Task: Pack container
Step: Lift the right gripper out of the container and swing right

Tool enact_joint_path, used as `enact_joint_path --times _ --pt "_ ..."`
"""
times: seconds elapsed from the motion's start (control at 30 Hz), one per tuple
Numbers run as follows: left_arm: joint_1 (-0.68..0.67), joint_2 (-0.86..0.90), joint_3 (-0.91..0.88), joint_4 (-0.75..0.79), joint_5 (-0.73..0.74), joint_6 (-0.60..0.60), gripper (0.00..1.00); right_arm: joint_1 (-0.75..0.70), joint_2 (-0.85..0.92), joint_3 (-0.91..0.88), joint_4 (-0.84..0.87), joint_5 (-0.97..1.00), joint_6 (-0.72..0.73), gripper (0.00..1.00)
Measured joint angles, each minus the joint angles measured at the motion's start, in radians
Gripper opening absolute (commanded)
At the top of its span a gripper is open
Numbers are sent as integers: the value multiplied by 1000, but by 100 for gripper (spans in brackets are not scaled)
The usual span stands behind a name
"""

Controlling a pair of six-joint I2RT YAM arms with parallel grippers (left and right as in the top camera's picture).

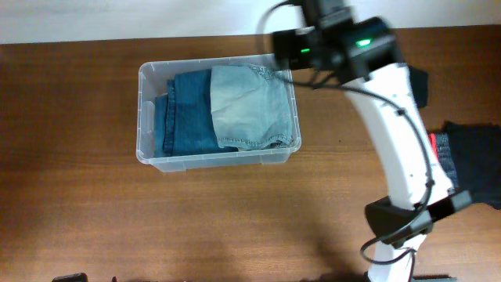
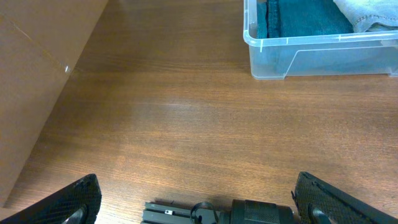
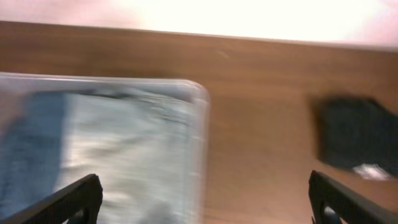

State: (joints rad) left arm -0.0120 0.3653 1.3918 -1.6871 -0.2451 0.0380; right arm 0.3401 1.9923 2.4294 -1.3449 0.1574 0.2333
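Observation:
The clear plastic container [image 1: 141, 117] stands on the wooden table, left of centre. Inside lie folded dark blue jeans [image 1: 188, 113] with lighter blue jeans [image 1: 250, 106] on top at the right end. My right gripper [image 3: 205, 193] is open and empty, hovering over the container's right rim [image 3: 202, 124]. In the overhead view the right gripper [image 1: 286, 47] is at the bin's far right corner. My left gripper [image 2: 199, 199] is open and empty, high over bare table. The container [image 2: 311, 40] lies ahead of it to the right.
A dark folded garment [image 1: 473, 160] lies at the table's right edge and another shows in the right wrist view [image 3: 354, 134]. The white right arm [image 1: 395, 133] stretches from the front right to the back. A brown panel [image 2: 37, 74] stands left of the left gripper.

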Motion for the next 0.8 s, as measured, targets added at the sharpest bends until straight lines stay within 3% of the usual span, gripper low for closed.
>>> enact_joint_path --times 0.33,0.57,0.8 --pt "0 0 0 0 0 0 99 -435 0 -14 -185 -19 132 99" --pt "0 0 0 0 0 0 99 -767 0 -44 -253 -220 203 99" --pt "0 0 0 0 0 0 100 -971 0 -45 -347 -337 217 99"
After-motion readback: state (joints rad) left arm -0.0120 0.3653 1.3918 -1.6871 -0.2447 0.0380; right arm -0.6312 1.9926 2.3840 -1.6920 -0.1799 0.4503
